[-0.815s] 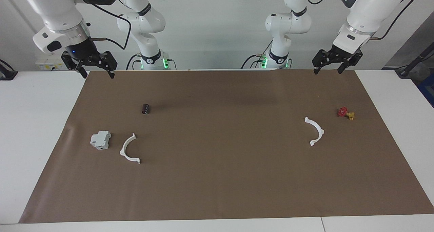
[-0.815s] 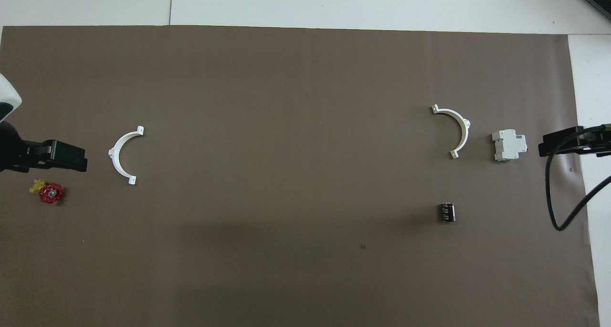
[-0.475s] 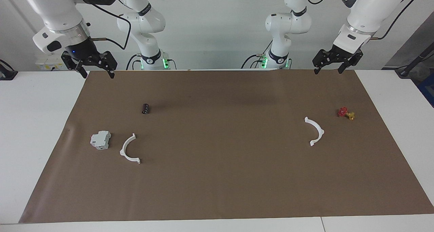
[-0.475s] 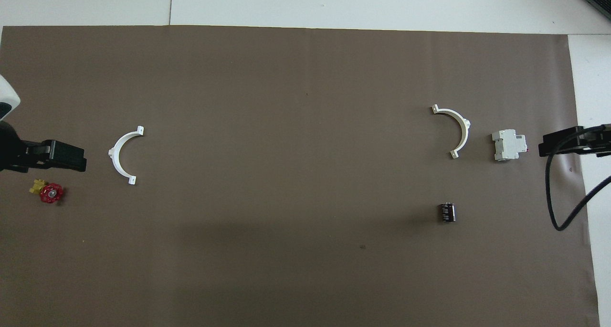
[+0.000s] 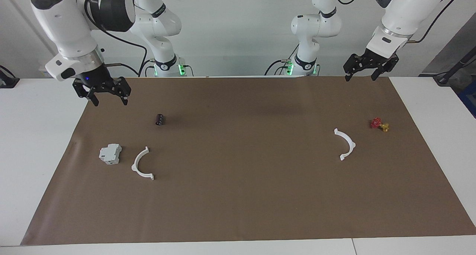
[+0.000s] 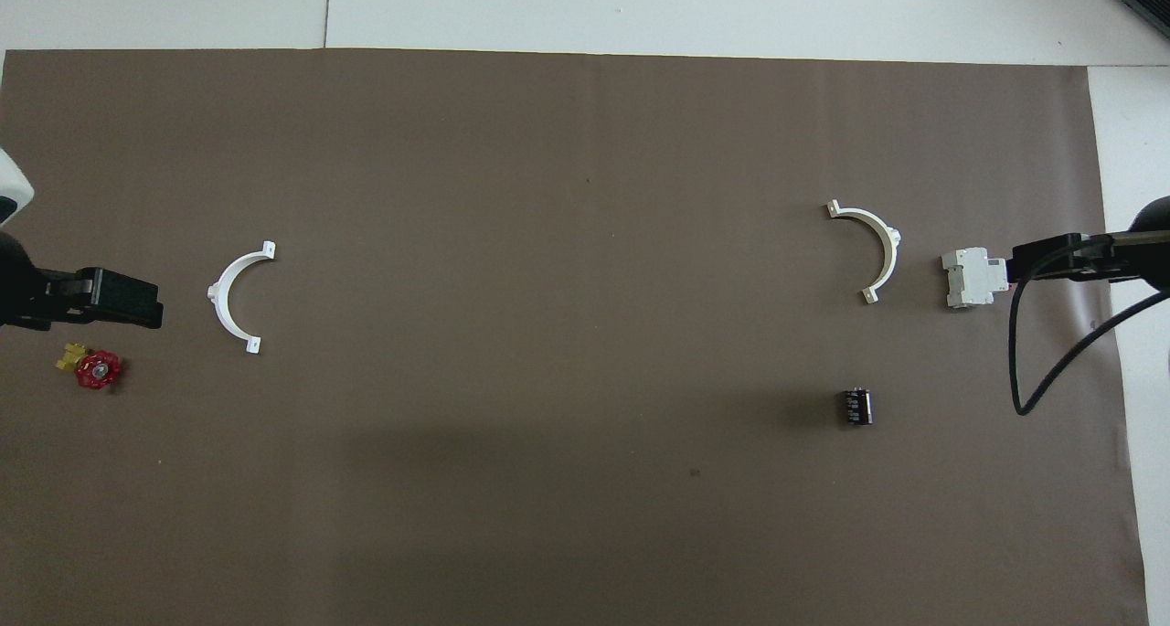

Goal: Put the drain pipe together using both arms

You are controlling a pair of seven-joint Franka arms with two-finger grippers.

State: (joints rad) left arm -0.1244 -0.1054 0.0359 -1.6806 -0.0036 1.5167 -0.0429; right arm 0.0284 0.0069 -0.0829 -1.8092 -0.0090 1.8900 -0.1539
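two white franka arms over a white desk (image 5: 41, 143) covered by a brown paper mat (image 5: 241, 195). the right end effector (image 5: 108, 100), empty with its fingers spread apart, hangs in the air above the mat's edge at the right arm's end of the desk, over the strip between the mat's border and the small black cylinder (image 5: 160, 119); in the overhead view its tip (image 6: 1051, 259) overlaps the edge of the grey-white boxy block (image 6: 974, 277). the left end effector (image 5: 360, 76), likewise empty and open-fingered, hangs above the mat's edge nearest the robots at the left arm's end; in the overhead view (image 6: 110, 297) it appears just above the red and yellow valve (image 6: 91, 367). the drain pipe lies in two separate halves, well apart, both flat on the mat: one white half-ring (image 5: 142, 168) lies just beside the boxy block (image 5: 110, 153) at the right arm's end, farther from the robots than the black cylinder (image 6: 856, 406); the other white half-ring (image 5: 346, 144) lies near the valve (image 5: 379, 124) at the left arm's end, slightly farther from the robots than it. in the overhead view the two halves (image 6: 876, 251) (image 6: 239, 297) open toward each other. neither end effector touches any part.
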